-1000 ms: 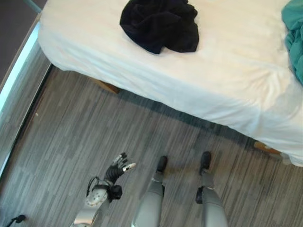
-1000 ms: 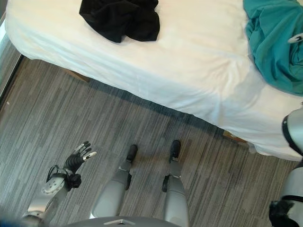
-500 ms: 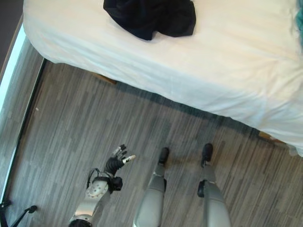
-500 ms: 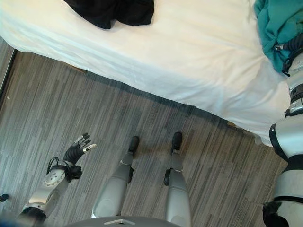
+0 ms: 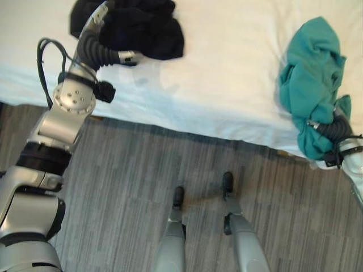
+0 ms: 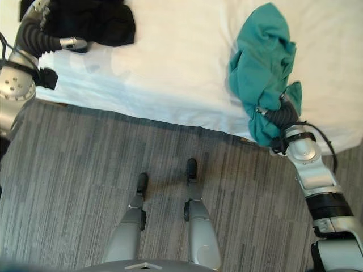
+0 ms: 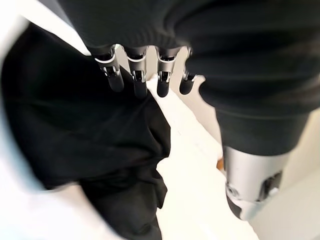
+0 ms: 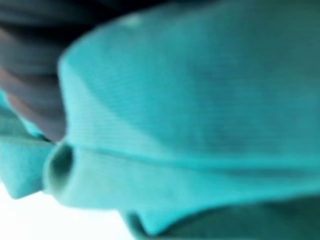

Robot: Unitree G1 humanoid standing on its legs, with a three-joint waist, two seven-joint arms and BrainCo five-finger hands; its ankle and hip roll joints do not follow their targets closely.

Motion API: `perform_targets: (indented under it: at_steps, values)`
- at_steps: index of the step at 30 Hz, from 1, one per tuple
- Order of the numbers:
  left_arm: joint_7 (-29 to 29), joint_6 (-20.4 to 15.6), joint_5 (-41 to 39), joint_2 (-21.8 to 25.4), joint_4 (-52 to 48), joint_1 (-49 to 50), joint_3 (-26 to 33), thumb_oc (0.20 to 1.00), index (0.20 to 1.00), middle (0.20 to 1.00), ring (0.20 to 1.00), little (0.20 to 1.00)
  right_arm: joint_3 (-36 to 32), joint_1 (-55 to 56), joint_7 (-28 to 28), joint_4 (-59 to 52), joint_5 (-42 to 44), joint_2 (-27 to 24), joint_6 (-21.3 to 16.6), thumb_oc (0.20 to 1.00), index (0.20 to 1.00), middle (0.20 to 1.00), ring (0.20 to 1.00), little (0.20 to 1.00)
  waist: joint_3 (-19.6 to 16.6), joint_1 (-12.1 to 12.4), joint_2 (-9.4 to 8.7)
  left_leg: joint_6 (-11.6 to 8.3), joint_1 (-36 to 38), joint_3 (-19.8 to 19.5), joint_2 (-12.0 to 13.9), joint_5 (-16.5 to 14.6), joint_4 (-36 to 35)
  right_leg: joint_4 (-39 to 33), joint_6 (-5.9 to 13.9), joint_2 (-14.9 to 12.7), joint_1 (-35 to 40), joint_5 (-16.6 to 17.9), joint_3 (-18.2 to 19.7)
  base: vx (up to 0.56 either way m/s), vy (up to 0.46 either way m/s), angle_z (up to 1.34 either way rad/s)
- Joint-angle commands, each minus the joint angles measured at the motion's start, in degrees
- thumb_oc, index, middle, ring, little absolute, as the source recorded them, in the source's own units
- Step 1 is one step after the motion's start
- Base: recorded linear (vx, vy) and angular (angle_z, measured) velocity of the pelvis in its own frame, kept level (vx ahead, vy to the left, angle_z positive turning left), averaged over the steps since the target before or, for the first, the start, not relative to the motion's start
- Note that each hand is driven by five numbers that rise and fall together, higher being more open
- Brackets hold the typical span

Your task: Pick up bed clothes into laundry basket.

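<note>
Left wrist view shows the left hand (image 7: 145,75) with straight fingers (image 7: 137,80) over the black clothes (image 5: 136,28) on the bed (image 5: 227,73), holding nothing. Right hand (image 6: 278,116) is buried in the teal garment (image 6: 264,62); I cannot tell its fingers.

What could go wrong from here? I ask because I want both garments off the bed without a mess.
The right robot hand is buried in the teal garment, which already hangs over the edge of the bed; a weak hold could drop it on the floor. The left robot hand hovers open over the black garment and might also catch the white sheet.
</note>
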Motion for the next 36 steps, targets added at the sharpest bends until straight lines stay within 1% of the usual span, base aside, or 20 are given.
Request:
perform_targets:
  at_steps: [1, 2, 3, 4, 6, 7, 8, 9, 11, 13, 18, 24, 28, 30, 31, 32, 33, 34, 35, 36]
  values:
    - [6.76, 3.25, 7.70, 0.08, 9.19, -8.38, 0.00, 1.000, 1.000, 1.000, 1.000, 1.000, 2.19, 7.17, 3.15, 1.16, 2.49, 0.92, 1.34, 0.200, 0.200, 0.200, 0.200, 0.200, -0.47, -1.51, -0.49, 0.56, 1.88, -4.08, 3.16, 6.66, -5.32, 0.60, 3.36, 0.75, 6.04, -5.26, 0.00, 0.03, -0.005, -0.16]
    - [6.87, 3.19, 7.71, -0.13, 9.56, -8.97, -0.59, 1.000, 1.000, 1.000, 1.000, 1.000, 1.85, 7.45, 3.17, 0.99, 2.46, 1.09, 1.40, 0.200, 0.200, 0.200, 0.200, 0.200, -0.47, -1.32, -0.61, 0.56, 1.84, -4.11, 3.15, 6.66, -5.32, 0.60, 3.37, 0.73, 6.02, -5.29, -0.04, -0.01, -0.006, -0.12]
    - [7.85, 3.80, 7.89, -1.13, 11.23, -10.23, -0.21, 1.000, 1.000, 1.000, 1.000, 1.000, 1.39, 9.27, 3.32, 1.00, 2.51, 2.15, 1.54, 0.200, 0.200, 0.200, 0.200, 0.200, -0.72, -2.03, -1.14, 0.56, 1.97, -3.99, 3.30, 6.59, -5.38, 0.60, 3.39, 0.84, 6.00, -5.26, 0.06, 0.01, -0.008, -0.12]
    - [9.71, 3.90, 6.30, -3.02, 13.72, -11.06, 0.95, 1.000, 1.000, 1.000, 1.000, 1.000, 1.08, 11.11, 3.13, 0.73, 2.23, 3.49, 1.62, 0.200, 0.200, 0.200, 0.200, 0.200, -0.86, -2.10, -1.66, 0.53, 2.18, -3.85, 3.47, 6.55, -5.41, 0.60, 3.38, 0.97, 6.13, -5.35, 0.15, 0.04, -0.018, -0.11]
    - [11.98, 3.60, -0.98, -8.55, 19.45, -11.80, 4.19, 1.000, 1.000, 1.000, 1.000, 1.000, 2.63, 13.01, 2.37, 1.44, 1.63, 5.22, 1.75, 0.200, 0.200, 0.200, 0.200, 0.200, -1.05, -3.10, -2.54, 0.50, 2.59, -3.82, 3.94, 6.29, -5.45, 0.60, 3.30, 1.30, 6.40, -5.57, 0.21, 0.03, -0.019, -0.09]
    - [13.52, 5.72, 4.51, -7.38, 20.05, -14.89, 1.59, 1.000, 1.000, 1.000, 1.000, 1.000, 2.81, 13.84, 1.77, 2.74, 1.55, 5.61, 1.83, 0.200, 0.200, 0.200, 0.200, 0.200, -1.31, -3.79, -3.16, 0.45, 2.29, -3.94, 3.91, 6.84, -5.61, 0.60, 3.36, 1.18, 6.09, -5.37, 0.20, 0.01, -0.014, -0.09]
    - [15.16, 6.51, 5.24, -6.59, 22.85, -16.55, 1.61, 1.000, 1.000, 1.000, 1.000, 1.000, 2.94, 14.44, 1.39, 3.27, 1.19, 5.86, 1.73, 0.200, 0.200, 0.200, 0.200, 0.200, -1.39, -4.17, -4.01, 0.42, 2.31, -3.91, 4.02, 6.92, -5.70, 0.60, 3.47, 1.29, 6.03, -5.33, 0.24, 0.01, -0.008, -0.08]
    - [15.25, 6.53, 5.14, -6.67, 23.72, -17.35, 1.47, 1.000, 1.000, 1.000, 1.000, 1.000, 3.16, 14.42, 1.22, 3.20, 1.05, 5.82, 1.55, 0.200, 0.200, 0.200, 0.200, 0.200, -1.46, -4.24, -4.21, 0.44, 2.32, -3.91, 4.00, 6.94, -5.76, 0.60, 3.52, 1.34, 5.98, -5.30, 0.28, 0.02, -0.009, -0.06]
    - [16.02, 6.75, 4.88, -6.77, 24.28, -18.63, 1.20, 1.000, 1.000, 1.000, 1.000, 1.000, 3.40, 14.49, 0.99, 3.22, 0.80, 5.90, 1.29, 0.200, 0.200, 0.200, 0.200, 0.200, -1.51, -4.36, -4.40, 0.50, 2.23, -4.04, 3.98, 6.90, -5.80, 0.60, 3.56, 1.32, 5.92, -5.26, 0.32, 0.00, 0.000, 0.00]
    - [17.53, 7.72, 9.52, -5.03, 24.96, -21.10, -0.50, 1.000, 1.000, 1.000, 1.000, 1.000, 4.22, 14.89, 1.15, 2.69, 0.18, 5.99, 0.47, 0.200, 0.200, 0.200, 0.200, 0.200, -1.51, -4.35, -4.68, 0.58, 2.24, -4.24, 3.90, 6.75, -5.86, 0.60, 3.70, 1.25, 5.85, -5.15, 0.35, 0.02, -0.008, 0.00]
    - [19.05, 9.41, 15.41, -1.72, 23.90, -22.36, -1.88, 1.000, 1.000, 1.000, 1.000, 1.000, 5.44, 15.80, 1.58, 1.56, -0.56, 5.66, -0.61, 0.200, 0.200, 0.200, 0.200, 0.200, -1.66, -3.58, -4.77, 0.71, 2.50, -4.40, 3.67, 6.55, -5.90, 0.60, 3.74, 1.19, 6.20, -5.51, 0.38, 0.02, -0.003, -0.02]
    - [19.22, 9.53, 19.02, 3.55, 24.53, -25.69, -6.68, 1.000, 1.000, 1.000, 1.000, 1.000, 8.38, 16.02, 3.55, -0.21, -0.44, 4.57, -1.42, 0.200, 0.200, 0.200, 0.200, 0.200, -2.35, -2.64, -4.78, 0.74, 2.18, -5.17, 3.65, 6.43, -5.89, 0.60, 3.95, 1.14, 6.54, -5.79, -0.23, 0.03, -0.027, 0.04]
    - [19.06, 9.16, 19.89, 3.69, 24.10, -26.69, -8.90, 1.000, 1.000, 1.000, 1.000, 1.000, 9.46, 15.32, 3.60, -0.14, -0.07, 4.51, -1.67, 0.200, 0.200, 0.200, 0.200, 0.200, -2.25, -2.51, -4.87, 0.76, 1.77, -5.59, 3.63, 6.53, -5.87, 0.60, 4.00, 1.14, 6.43, -5.80, -0.35, 0.00, -0.017, 0.08]
    - [17.59, 8.41, 19.97, 3.63, 23.54, -25.92, -10.25, 1.000, 1.000, 1.000, 1.000, 1.000, 10.49, 14.58, 3.70, -0.20, 0.26, 4.45, -1.86, 0.200, 0.200, 0.200, 0.200, 0.200, -1.87, -2.50, -4.88, 0.77, 1.38, -5.65, 3.62, 6.69, -5.83, 0.60, 4.04, 1.10, 6.23, -5.67, -0.43, -0.02, -0.006, 0.08]
    - [16.56, 7.47, 18.24, 3.18, 23.55, -25.40, -10.49, 1.000, 1.000, 1.000, 1.000, 1.000, 10.89, 13.66, 3.60, -0.18, 0.63, 4.36, -1.85, 0.200, 0.200, 0.200, 0.200, 0.200, -1.54, -2.48, -4.98, 0.75, 1.06, -5.70, 3.53, 6.86, -5.81, 0.60, 4.07, 1.07, 5.99, -5.50, -0.52, -0.06, -0.012, 0.05]
    - [13.76, 4.38, 13.92, 3.37, 22.19, -25.28, -12.21, 1.000, 1.000, 1.000, 1.000, 1.000, 11.86, 12.34, 3.41, 0.12, 1.18, 4.40, -1.96, 0.200, 0.200, 0.200, 0.200, 0.200, -0.75, -2.59, -5.30, 0.68, 0.08, -6.06, 3.65, 7.24, -5.74, 0.60, 4.11, 1.12, 5.19, -5.01, -0.63, -0.05, -0.011, 0.02]
    - [13.76, 4.36, 13.90, 3.39, 22.23, -25.35, -12.28, 1.000, 1.000, 1.000, 1.000, 1.000, 11.89, 12.30, 3.40, 0.15, 1.18, 4.44, -1.98, 0.200, 0.200, 0.200, 0.200, 0.200, -0.77, -2.61, -5.33, 0.67, 0.03, -6.07, 3.65, 7.25, -5.73, 0.60, 4.11, 1.12, 5.15, -5.00, -0.65, -0.06, -0.022, 0.02]
    - [11.85, 3.09, 12.96, 4.00, 20.83, -24.60, -13.59, 1.000, 1.000, 1.000, 1.000, 1.000, 12.26, 11.86, 3.49, -0.02, 1.31, 4.51, -2.09, 0.200, 0.200, 0.200, 0.200, 0.200, -0.43, -2.69, -5.60, 0.66, -0.53, -6.14, 3.80, 7.44, -5.71, 0.60, 4.16, 1.26, 4.52, -4.69, -0.59, 0.00, 0.000, 0.00]
    - [11.18, 3.06, 12.50, 4.05, 20.88, -23.84, -13.81, 1.000, 1.000, 1.000, 1.000, 1.000, 12.46, 11.82, 3.62, -0.27, 1.16, 4.72, -2.28, 0.200, 0.200, 0.200, 0.200, 0.200, -0.15, -2.75, -5.78, 0.66, -0.98, -6.16, 3.88, 7.52, -5.71, 0.60, 4.21, 1.31, 4.12, -4.54, -0.51, -0.04, -0.024, 0.03]
    - [9.51, 3.51, 11.42, 1.79, 22.49, -21.77, -13.12, 1.000, 1.000, 1.000, 1.000, 1.000, 12.75, 11.93, 3.66, -0.25, 0.51, 5.46, -2.14, 0.200, 0.200, 0.200, 0.200, 0.200, 0.50, -3.00, -6.14, 0.69, -2.22, -6.37, 3.97, 7.93, -5.66, 0.60, 4.28, 1.38, 3.20, -4.27, -0.52, -0.04, -0.015, 0.02]
